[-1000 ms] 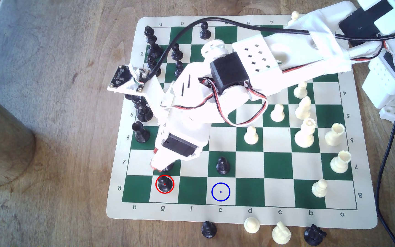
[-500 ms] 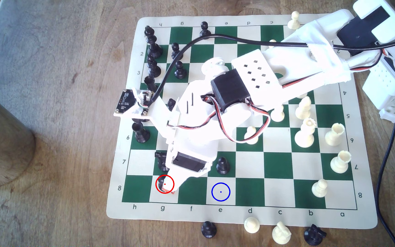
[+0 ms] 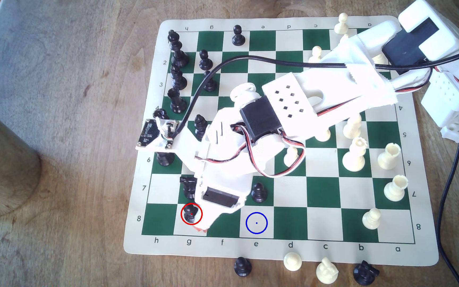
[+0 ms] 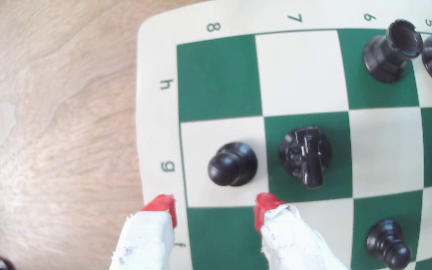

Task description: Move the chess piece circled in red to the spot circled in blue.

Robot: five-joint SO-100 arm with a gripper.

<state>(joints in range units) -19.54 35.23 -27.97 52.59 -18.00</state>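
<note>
The chess piece circled in red (image 3: 191,214) is a glossy black pawn standing upright on the cream square g8 of the board (image 3: 325,226); the wrist view shows it too (image 4: 231,164). My gripper (image 3: 205,226) hangs low just to the exterior view's right of it, over the g8/f8 border near the board's front edge. In the wrist view my gripper (image 4: 213,207) is open. Its red-tipped fingertips (image 4: 161,206) stop just short of the pawn, which is not between them. The spot circled in blue (image 3: 256,223) is the bare cream square e8, two squares to the exterior view's right.
A black knight (image 3: 188,187) stands on g7 right behind the pawn, also in the wrist view (image 4: 304,155). A black pawn (image 3: 258,191) stands on e7 just behind the blue spot. Several captured pieces (image 3: 292,260) lie off the board's front edge. A wooden cylinder (image 3: 2,165) stands far left.
The arm has swung toward the board's front edge. The gripper went from over g7, across the circled pawn, to just beside it on the f-file side. The pawn has stayed put.
</note>
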